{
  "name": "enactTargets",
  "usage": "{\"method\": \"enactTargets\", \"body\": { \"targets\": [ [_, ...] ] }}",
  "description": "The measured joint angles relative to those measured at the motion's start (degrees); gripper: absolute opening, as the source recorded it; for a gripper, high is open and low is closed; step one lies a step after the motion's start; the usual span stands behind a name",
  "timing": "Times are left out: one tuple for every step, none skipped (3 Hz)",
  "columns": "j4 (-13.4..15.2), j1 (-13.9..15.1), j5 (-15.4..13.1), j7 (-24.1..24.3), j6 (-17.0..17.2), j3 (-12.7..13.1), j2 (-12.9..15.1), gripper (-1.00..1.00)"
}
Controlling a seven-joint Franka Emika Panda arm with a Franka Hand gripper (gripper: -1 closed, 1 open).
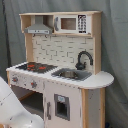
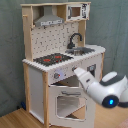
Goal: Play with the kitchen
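Reaching toward the kitchen (image 2: 60,60), the arm (image 2: 97,87) points its tip at the knob panel beneath the hob (image 2: 52,59), presumably to turn one; jaws' state unclear

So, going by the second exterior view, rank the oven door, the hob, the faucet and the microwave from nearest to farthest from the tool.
1. Oven door: open, just below the tool at the kitchen's front panel.
2. Hob: on the counter, above and toward the second exterior view's left.
3. Faucet: higher, behind the sink.
4. Microwave: on the top shelf, farthest.
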State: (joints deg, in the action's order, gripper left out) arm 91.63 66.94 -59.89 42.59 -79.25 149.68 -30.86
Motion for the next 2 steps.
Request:
{"method": "enactTargets", "body": {
  "targets": [
    [0.07,-1.02,1.06,-3.31,3.69,0.08,3.83,1.0],
    [0.55,-2.24,2.29,-5.79,7.29,0.31,7.94,1.0]
  ]
}}
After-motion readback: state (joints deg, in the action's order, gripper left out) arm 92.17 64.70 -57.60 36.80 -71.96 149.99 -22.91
